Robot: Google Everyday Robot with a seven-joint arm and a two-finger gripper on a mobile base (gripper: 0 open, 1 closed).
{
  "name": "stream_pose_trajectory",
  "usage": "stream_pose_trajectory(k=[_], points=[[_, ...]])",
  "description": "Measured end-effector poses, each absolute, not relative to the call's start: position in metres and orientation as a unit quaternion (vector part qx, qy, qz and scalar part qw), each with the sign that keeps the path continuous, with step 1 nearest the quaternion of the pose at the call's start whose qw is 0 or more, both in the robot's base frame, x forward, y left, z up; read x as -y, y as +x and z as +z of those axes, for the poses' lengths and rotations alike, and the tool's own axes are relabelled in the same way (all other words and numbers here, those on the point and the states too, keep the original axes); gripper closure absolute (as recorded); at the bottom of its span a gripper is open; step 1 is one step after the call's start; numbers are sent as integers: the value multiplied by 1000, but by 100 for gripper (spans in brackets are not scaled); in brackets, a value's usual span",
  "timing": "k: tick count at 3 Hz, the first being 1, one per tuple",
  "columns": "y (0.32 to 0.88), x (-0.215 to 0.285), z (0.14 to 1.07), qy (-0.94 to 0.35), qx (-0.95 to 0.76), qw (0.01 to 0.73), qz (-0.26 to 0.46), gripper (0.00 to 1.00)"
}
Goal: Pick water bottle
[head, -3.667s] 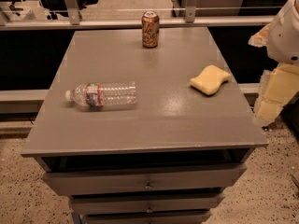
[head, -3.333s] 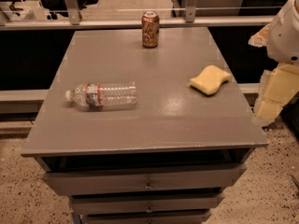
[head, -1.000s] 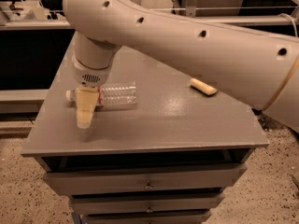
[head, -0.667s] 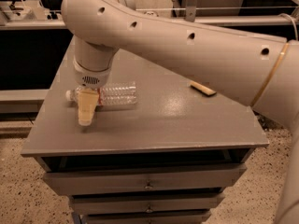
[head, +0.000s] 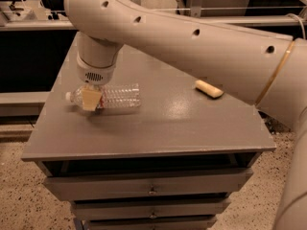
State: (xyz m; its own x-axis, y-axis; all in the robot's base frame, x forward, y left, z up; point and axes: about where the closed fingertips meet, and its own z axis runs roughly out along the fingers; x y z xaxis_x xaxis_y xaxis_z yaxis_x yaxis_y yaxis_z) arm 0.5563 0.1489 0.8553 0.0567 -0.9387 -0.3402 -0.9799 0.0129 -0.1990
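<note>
The water bottle [head: 117, 96] lies on its side on the left part of the grey table [head: 158, 128], its white cap pointing left. It is clear ribbed plastic with a red label band near the neck. My gripper [head: 90, 99] hangs from the big white arm [head: 192, 42] and sits right over the bottle's neck end, covering the label. A tan finger [head: 89, 98] shows in front of the bottle.
A yellow sponge [head: 209, 89] lies on the right part of the table, partly hidden by the arm. Drawers [head: 148, 188] run below the table's front edge. A rail and dark shelving stand behind the table. The arm hides the back of the table.
The arm swung in from the right across the table. In the last second the gripper has been closing on the bottle's neck end. The bottle has not moved.
</note>
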Motion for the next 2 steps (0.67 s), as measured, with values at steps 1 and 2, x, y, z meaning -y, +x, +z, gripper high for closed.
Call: stream_pose_trajectory(k=[1, 2], points=[[554, -156, 879, -697, -679, 214, 79, 87], [560, -160, 914, -683, -670, 253, 145, 100]])
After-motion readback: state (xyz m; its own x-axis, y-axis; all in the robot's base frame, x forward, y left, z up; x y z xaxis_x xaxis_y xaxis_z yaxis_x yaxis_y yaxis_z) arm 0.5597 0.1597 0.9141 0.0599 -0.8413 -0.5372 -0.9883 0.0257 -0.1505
